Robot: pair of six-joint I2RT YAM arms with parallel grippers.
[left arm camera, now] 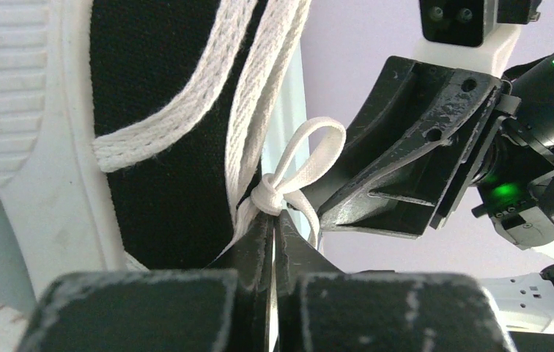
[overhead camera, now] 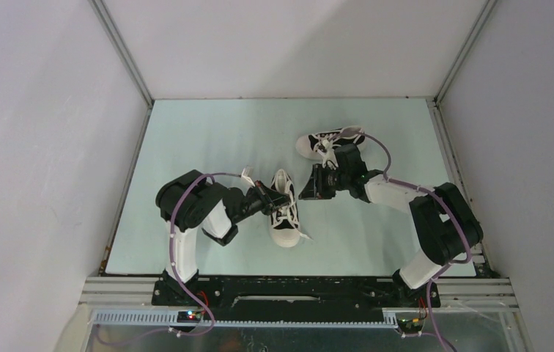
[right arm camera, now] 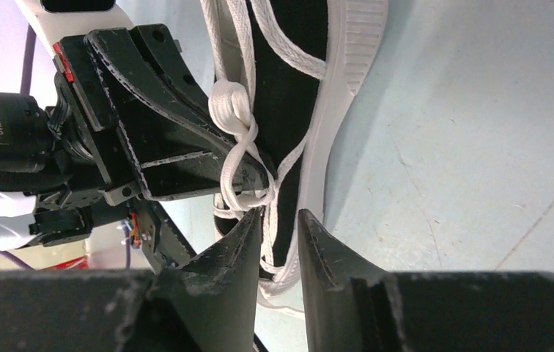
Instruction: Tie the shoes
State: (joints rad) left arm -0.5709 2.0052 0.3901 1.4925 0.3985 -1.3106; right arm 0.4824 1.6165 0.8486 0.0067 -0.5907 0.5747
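One of the shoes [overhead camera: 286,216], black with a white sole and white laces, lies in the middle of the table between both arms. The other shoe [overhead camera: 324,141] lies further back, behind the right arm. My left gripper [overhead camera: 272,198] is at the near shoe's left side, shut with its tips [left arm camera: 274,218] pinching the white lace just under a small knot with a loop [left arm camera: 272,192]. My right gripper [right arm camera: 280,214] faces it from the other side, jaws slightly apart, with lace strands and the shoe [right arm camera: 296,81] just beyond the tips. Nothing is clamped in it.
The pale green table [overhead camera: 208,132] is boxed in by grey walls on the left, back and right, with metal rails [overhead camera: 124,66] along the corners. Both arm bases stand on the black bar [overhead camera: 296,290] at the near edge.
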